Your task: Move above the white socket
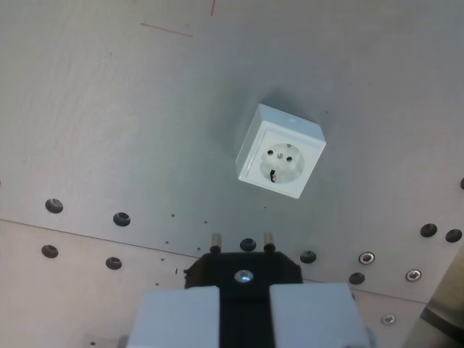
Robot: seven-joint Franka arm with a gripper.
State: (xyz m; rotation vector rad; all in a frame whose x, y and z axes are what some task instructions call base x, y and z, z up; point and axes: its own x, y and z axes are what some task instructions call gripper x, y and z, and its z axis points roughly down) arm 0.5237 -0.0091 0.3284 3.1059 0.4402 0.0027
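Note:
A white socket (280, 152) sits on the grey metal table, right of centre in the wrist view, tilted a little, its round face with two holes turned up. My gripper (244, 291) fills the bottom edge, its two white fingers (175, 315) shut on a black plug (243, 274). Two metal pins (215, 239) stick out of the plug toward the socket. The pins end well short of the socket, below it and slightly to the wrist view's left in the picture.
The table plate (109, 109) has a seam running across the lower part, with dark holes (122, 218) and screws (367, 257) along it. Thin red lines (167, 29) mark the top. A dark edge (446, 319) shows at the lower right corner.

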